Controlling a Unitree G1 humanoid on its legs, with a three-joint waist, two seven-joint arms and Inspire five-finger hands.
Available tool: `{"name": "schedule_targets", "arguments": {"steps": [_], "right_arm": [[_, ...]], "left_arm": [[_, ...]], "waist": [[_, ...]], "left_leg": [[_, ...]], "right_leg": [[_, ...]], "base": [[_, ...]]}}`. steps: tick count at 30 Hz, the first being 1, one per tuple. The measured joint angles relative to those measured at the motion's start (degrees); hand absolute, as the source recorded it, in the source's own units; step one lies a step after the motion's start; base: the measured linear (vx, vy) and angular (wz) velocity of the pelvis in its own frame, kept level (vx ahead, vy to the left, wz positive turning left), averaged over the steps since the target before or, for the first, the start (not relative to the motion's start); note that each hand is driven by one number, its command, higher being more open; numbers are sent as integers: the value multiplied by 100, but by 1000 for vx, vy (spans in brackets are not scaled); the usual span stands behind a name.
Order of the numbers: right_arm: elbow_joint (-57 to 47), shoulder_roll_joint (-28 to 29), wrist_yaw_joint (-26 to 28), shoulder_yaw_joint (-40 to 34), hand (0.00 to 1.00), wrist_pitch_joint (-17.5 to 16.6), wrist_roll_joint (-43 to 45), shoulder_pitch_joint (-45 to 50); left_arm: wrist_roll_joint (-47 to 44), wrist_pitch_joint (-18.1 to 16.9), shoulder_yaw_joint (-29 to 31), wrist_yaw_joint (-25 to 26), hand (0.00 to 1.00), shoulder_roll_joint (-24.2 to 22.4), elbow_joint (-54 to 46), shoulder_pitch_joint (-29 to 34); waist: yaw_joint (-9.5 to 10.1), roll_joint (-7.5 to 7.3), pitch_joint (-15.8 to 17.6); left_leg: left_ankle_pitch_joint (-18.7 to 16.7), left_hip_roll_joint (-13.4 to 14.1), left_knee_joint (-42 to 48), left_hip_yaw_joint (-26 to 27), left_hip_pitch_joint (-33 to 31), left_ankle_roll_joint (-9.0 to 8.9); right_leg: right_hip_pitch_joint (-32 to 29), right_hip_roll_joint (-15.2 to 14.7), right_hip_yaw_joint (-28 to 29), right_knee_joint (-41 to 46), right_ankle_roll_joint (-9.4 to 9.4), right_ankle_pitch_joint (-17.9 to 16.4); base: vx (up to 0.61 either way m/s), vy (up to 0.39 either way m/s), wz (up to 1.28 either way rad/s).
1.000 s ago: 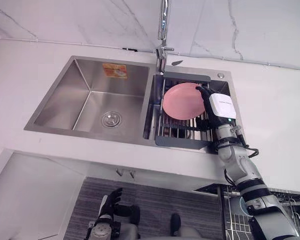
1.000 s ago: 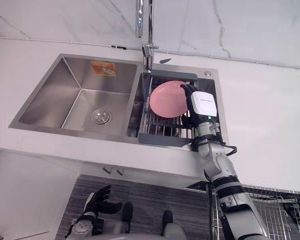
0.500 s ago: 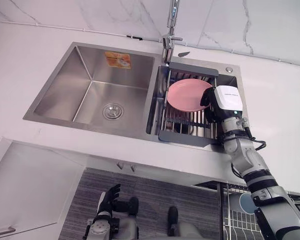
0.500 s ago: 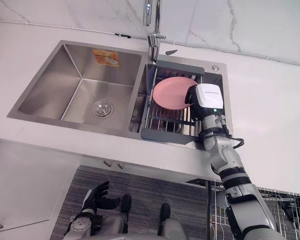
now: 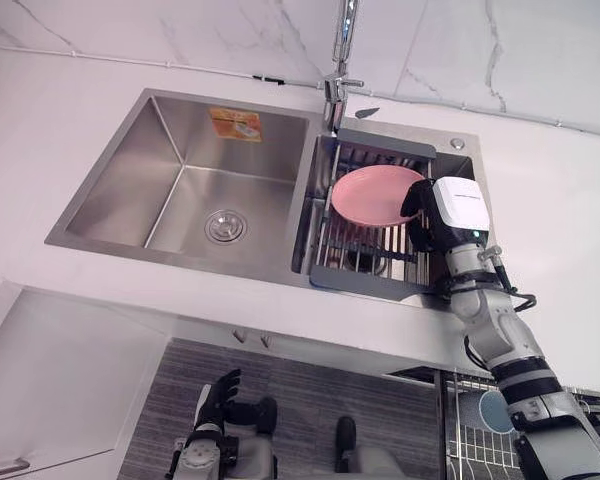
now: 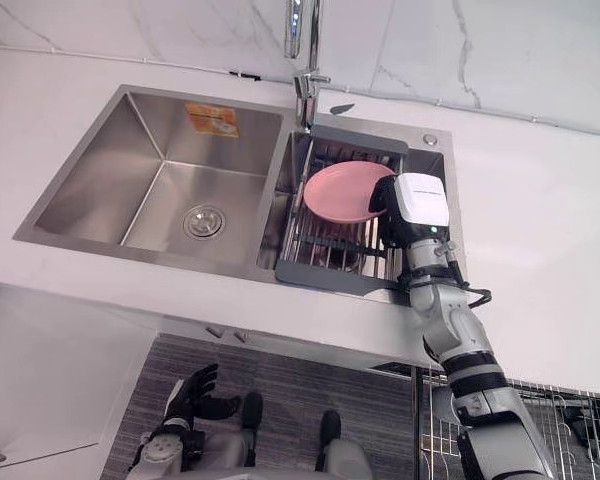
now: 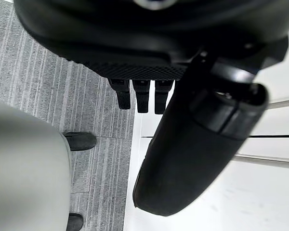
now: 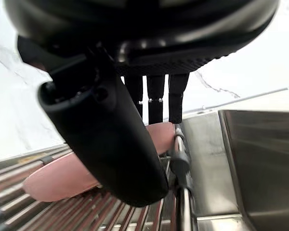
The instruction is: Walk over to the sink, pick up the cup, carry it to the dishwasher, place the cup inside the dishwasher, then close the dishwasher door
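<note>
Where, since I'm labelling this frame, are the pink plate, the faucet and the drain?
pink plate [image 5: 372,193], left eye view, its flat middle.
faucet [image 5: 332,98], left eye view, its base.
drain [image 5: 225,227], left eye view, its centre.

Silver-grey arm [image 5: 500,345], dark right hand [image 5: 423,212]

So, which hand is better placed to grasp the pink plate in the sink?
The right hand: open, at the pink plate in the sink rack. The left hand hangs low above the floor.
</note>
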Motion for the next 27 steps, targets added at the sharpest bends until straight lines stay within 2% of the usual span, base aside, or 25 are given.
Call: {"name": "schedule_targets", "arguments": {"steps": [11,13,20,22,27], "right_arm": [[-1004,-59,56,44,30,-112,-90,652],[-1121,-63,56,43,30,-159,-96,706],[-2129,-92,21,17,30,-468,-96,1215],[-2353,-81,10,-31,30,-539,-97,1481],[-2740,172,-17,-441,30,-567,-95,2044]], "left_arm": [[185,24,1,-39,90,22,110,3],[190,28,4,-62,90,33,151,4],[295,49,121,-109,90,-9,281,1],[343,87,126,-112,90,-12,344,8],[396,106,230,-113,90,-47,430,9]], "waist": [[-151,-47,-54],[-208,-57,-69],[-219,-51,-235],[-219,-53,-363],[-255,-47,-417]], "left_leg": [[-9,19,24,113,162,-13],[-9,19,24,117,164,-13],[-8,24,23,142,175,-12],[-8,21,23,146,192,-12],[-15,32,-4,191,277,-16]], "right_leg": [[114,-5,91,2,1,1],[114,-5,96,0,1,1],[125,1,130,-34,-1,2],[151,0,131,-60,-2,3],[227,6,170,-87,-13,13]], "base": [[-11,-5,-4],[-45,-8,-2],[-36,-8,-2],[0,0,0],[-15,-6,-4]]}}
